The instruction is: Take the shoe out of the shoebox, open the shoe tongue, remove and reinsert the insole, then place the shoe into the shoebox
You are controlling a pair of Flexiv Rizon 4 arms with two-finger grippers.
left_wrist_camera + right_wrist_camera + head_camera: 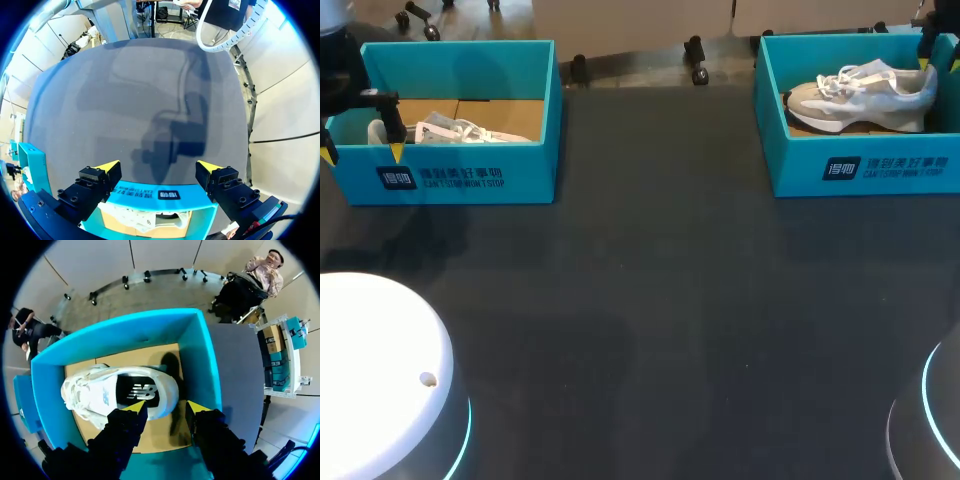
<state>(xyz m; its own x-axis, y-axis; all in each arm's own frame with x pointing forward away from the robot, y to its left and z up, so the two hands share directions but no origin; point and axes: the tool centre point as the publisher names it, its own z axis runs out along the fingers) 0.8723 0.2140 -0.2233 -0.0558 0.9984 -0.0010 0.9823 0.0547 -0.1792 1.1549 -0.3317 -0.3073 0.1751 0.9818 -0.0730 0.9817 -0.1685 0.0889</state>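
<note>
Nearest, in the head view, we list a white arm base (380, 370) at lower left and a grey arm base (932, 420) at lower right, with the dark table (650, 320) between and beyond them.

Farther back, upper left: left shoebox (470, 175), teal, holding a white shoe (460, 130). From here only its upper parts show above the wall. The left gripper (363, 153) hangs at that box's left end.

Its wrist view adds more. The left gripper (159, 167) is spread wide and grips nothing. The left shoebox (170, 195) wall lies under the tips. The white shoe (135, 215) lies lower between the fingers, untouched.

Upper right: right shoebox (860, 170), with a grey-and-white shoe (865, 95) on its sole. The right gripper (939, 63) sits at the box's right end, mostly cut off.

The right wrist view shows the right gripper (166, 407) moderately parted and empty. One end of the grey-and-white shoe (120, 392) lies just ahead of the tips; we cannot tell whether it touches them. The right shoebox (200, 355) walls ring it.
</note>
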